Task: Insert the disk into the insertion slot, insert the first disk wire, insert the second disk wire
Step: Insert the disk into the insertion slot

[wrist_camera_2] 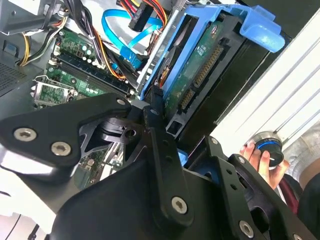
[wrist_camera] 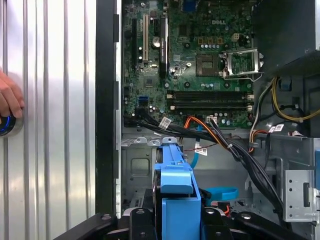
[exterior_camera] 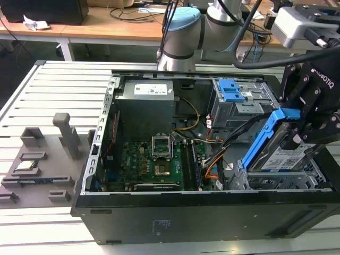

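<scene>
One disk (exterior_camera: 289,155), one insertion slot (exterior_camera: 273,184), one motherboard (exterior_camera: 154,159), one person's hand (wrist_camera: 7,100), perhaps two blue clips (exterior_camera: 231,89)

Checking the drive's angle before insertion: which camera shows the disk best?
The exterior view: the disk shows its labelled face and blue frame, tilted above the metal cage. The second wrist view shows its circuit-board side, the first wrist view its blue frame end-on.

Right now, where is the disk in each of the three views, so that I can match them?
Exterior view: the disk is at the exterior view's right, tilted over the silver insertion slot.
Second wrist view: the disk shows its green circuit-board side, next to the motherboard.
First wrist view: the disk is seen edge-on, blue frame nearest the camera.
Shared landmark: the motherboard.
</scene>
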Available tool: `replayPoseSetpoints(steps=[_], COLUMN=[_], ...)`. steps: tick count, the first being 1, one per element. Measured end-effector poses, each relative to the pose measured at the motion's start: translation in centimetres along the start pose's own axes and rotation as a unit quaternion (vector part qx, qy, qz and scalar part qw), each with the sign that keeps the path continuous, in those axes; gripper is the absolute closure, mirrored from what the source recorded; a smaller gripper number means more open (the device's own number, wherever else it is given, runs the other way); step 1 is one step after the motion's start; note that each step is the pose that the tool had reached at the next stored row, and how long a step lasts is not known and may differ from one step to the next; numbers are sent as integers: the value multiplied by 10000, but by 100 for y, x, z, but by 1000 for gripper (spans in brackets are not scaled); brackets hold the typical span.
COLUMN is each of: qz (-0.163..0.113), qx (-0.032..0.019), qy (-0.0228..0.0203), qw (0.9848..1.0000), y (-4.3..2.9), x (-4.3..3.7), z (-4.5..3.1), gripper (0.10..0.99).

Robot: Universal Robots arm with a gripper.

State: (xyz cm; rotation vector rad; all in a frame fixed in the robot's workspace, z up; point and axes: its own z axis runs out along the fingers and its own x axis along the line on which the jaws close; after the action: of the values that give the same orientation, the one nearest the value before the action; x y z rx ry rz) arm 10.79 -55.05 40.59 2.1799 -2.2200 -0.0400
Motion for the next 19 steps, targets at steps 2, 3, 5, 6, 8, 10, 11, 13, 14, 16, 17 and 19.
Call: replayPoseSetpoints(steps=[2,3,5,6,8,10,11,13,14,16,17,19], qz=[0,0,0,0,0,0,0,0,0,0,0,0], qx=[0,0,0,0,0,0,0,0,0,0,0,0], qy=[1,1,0,1,1,2,0,1,2,3,3,4], qw=[10000,10000,10000,10000,10000,10000,10000,10000,10000,10000,10000,10000], y=[-2,-3,-5,-6,-8,-10,-11,-13,-13,-13,-13,-13], x=[0,0,0,-1,-1,-1,-1,-1,-1,-1,-1,-1], z=[43,67,133,151,201,240,273,325,325,325,326,325], gripper=[722,722,722,722,722,722,722,722,722,714,651,729])
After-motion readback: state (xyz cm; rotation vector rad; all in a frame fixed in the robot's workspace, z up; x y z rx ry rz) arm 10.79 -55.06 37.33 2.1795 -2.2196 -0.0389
